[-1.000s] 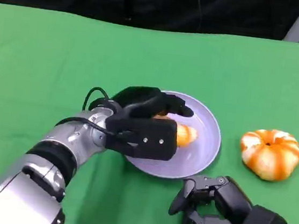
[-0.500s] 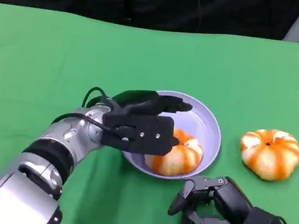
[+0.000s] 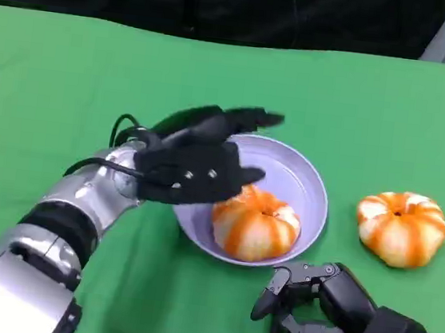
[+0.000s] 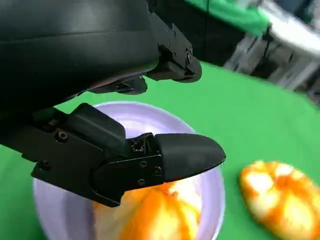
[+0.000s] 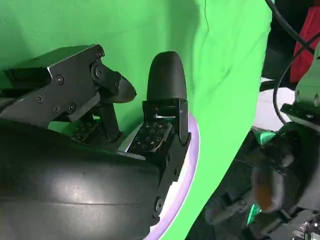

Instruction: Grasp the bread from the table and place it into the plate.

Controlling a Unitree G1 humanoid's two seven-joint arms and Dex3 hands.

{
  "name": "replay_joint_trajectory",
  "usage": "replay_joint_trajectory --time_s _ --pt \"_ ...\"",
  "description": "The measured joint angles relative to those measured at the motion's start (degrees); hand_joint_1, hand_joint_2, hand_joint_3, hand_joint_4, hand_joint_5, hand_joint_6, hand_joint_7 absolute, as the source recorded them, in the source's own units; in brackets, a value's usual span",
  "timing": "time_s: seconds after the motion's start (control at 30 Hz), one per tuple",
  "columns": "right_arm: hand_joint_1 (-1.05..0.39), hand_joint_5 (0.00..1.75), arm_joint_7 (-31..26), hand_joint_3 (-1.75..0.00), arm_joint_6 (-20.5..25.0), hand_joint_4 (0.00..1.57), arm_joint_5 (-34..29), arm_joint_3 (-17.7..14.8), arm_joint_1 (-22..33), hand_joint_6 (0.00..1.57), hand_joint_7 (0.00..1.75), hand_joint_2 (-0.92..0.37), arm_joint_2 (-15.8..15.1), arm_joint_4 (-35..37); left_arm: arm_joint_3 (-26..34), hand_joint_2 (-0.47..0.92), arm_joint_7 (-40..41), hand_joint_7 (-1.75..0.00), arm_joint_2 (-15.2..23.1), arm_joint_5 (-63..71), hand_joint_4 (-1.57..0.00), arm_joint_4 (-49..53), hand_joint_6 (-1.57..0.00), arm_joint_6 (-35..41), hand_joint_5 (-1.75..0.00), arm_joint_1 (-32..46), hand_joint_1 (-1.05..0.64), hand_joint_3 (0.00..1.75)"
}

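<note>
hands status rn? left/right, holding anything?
Left hand: open, fingers spread above the plate, holding nothing; bread lies in the plate.
Right hand: mostly closed, empty, near the plate's edge.

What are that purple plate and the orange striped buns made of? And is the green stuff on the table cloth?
The plate looks like smooth plastic: even lilac colour, soft sheen. The bread in the plate and the second bread on the table have a glossy, evenly striped surface, so they may be plastic replicas; real glazed bread cannot be ruled out. The green table cover looks like matte fabric, with no glare.
</note>
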Motion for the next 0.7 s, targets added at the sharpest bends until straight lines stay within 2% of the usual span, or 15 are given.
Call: replay_joint_trajectory --time_s 0.33,0.43,0.47,0.57,0.7 --pt "0.22 1.35 0.55 -0.86 0.78 0.95 0.35 -0.16 0.01 1.01 0.94 -0.68 -0.05 0.01 6.65 0.92 3.91 -0.03 -0.21 -6.49 -0.70 -2.42 -0.46 -5.03 -0.06 3.87 -0.89 0.59" --pt "0.22 1.35 0.81 -0.87 0.78 0.96 0.69 -0.23 0.00 1.01 0.95 -0.68 -0.05 0.04 8.67 0.92 3.60 -0.02 -0.67 -9.28 -0.73 -2.51 -0.48 -6.47 -0.05 4.42 -0.88 0.57" --pt "0.23 1.34 0.82 -0.87 0.78 0.95 0.71 -0.23 0.00 1.00 0.95 -0.68 -0.05 0.04 9.20 0.92 3.40 -0.03 -0.70 -10.02 -0.81 -2.63 -0.52 -6.96 -0.06 4.45 -0.82 0.54" --pt "0.24 1.33 0.83 -0.86 0.77 0.95 0.73 -0.20 0.01 1.00 0.94 -0.69 -0.06 0.04 12.89 0.92 -0.50 -0.03 -1.60 -16.00 -0.86 -4.45 -0.55 -10.85 -0.06 6.64 -0.78 0.52" --pt "0.24 1.31 0.39 -0.84 0.76 0.96 0.40 -0.07 0.03 1.00 0.94 -0.70 -0.14 0.02 15.98 0.92 -5.52 -0.03 -2.33 -21.40 -0.97 -5.93 -0.65 -14.03 -0.05 9.94 -0.73 0.39"
